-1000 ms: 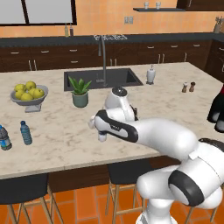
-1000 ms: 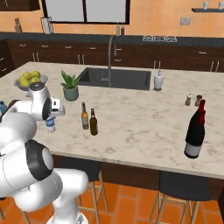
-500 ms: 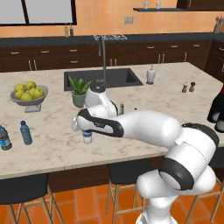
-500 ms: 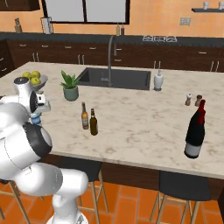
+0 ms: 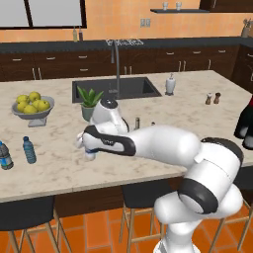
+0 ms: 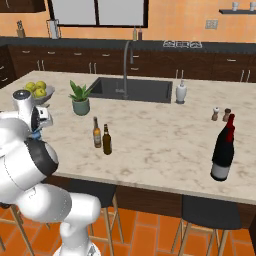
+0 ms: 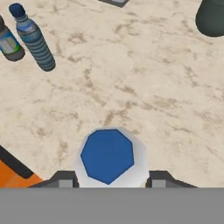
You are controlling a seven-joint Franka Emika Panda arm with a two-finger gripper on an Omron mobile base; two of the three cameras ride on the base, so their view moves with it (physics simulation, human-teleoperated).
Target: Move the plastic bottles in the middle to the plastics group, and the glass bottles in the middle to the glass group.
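The plastic bottle point(image 7: 108, 156) is clamped in the gripper point(image 5: 89, 148) and has been carried from beside the glass bottles point(image 6: 101, 138) toward the plastics group point(image 5: 17, 153), which lies ahead; release is judged next.

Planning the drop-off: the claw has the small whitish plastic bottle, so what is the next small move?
Probably carry it further along the beige marble counter toward the plastics group. The claw grips the small whitish plastic bottle, and the blue-tinted ribbed water bottle and the dark grey bottle with a bright blue and green label stand well apart from it.
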